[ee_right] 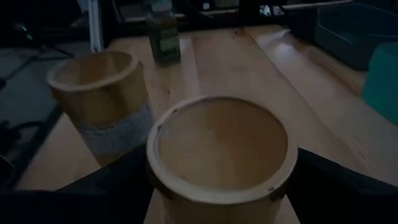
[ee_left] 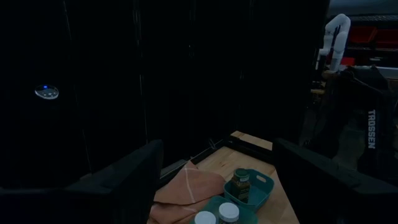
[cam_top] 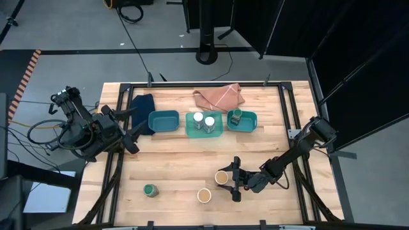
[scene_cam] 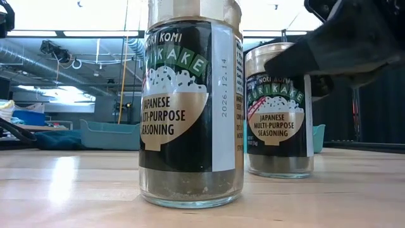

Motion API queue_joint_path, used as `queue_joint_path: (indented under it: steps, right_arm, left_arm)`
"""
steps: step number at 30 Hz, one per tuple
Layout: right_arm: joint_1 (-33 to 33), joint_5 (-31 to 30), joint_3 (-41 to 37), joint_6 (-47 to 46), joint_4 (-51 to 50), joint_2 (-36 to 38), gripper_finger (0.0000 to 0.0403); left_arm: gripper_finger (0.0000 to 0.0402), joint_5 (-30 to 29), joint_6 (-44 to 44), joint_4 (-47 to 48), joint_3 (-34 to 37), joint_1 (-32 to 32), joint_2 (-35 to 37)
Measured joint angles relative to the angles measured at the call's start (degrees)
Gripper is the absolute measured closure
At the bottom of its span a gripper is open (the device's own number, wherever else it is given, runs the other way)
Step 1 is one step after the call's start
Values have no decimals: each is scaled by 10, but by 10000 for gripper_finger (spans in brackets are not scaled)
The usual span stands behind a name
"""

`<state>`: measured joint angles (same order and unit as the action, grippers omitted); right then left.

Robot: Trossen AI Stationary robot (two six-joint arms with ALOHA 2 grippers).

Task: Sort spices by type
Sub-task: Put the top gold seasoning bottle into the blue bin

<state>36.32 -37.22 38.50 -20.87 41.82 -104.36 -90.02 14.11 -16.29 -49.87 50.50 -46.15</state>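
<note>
Two tan-lidded spice jars stand upright on the near middle of the table. My right gripper (cam_top: 234, 179) is open at lid height, a finger on either side of the farther tan jar (cam_top: 222, 177) (ee_right: 222, 149). The other tan jar (cam_top: 204, 195) (ee_right: 99, 93) stands just beside it, nearer the table's near edge. One green-lidded jar (cam_top: 150, 190) stands alone at near left. Two white-lidded jars (cam_top: 203, 121) stand in the middle teal tray (cam_top: 193, 131). Another green-lidded jar (cam_top: 237, 115) sits in the right tray (cam_top: 250, 121). My left gripper (cam_top: 133, 133) (ee_left: 214, 186) waits open at the table's left edge.
The left teal tray (cam_top: 163, 120) holds nothing. A dark blue cloth (cam_top: 142, 108) lies left of it, close to my left gripper. A peach cloth (cam_top: 219, 97) lies behind the trays at the far edge. Bare wood runs between the trays and the near jars.
</note>
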Motion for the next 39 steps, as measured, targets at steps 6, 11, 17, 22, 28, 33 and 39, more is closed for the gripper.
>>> queue_joint_path:
  steps: [6,11,17,22,28,33,39]
  right_arm:
    - [-8,0,0,0,15,-5,88]
    - [-9,-2,0,1,16,-5,92]
    - [-9,-4,0,-1,22,-5,96]
    - [-13,-7,0,-5,23,-5,117]
    - [-23,-9,0,-66,22,-5,117]
    - [-32,-9,1,-79,25,-5,117]
    - [-61,-8,21,-64,16,-5,117]
  left_arm:
    - [94,0,-13,5,0,0,0]
    - [94,0,-28,19,0,0,0]
    - [94,0,-28,21,0,0,0]
    - [94,0,-29,21,0,0,0]
    - [94,0,-29,21,0,0,0]
    - [94,0,-29,24,0,0,0]
    - [94,0,-29,26,0,0,0]
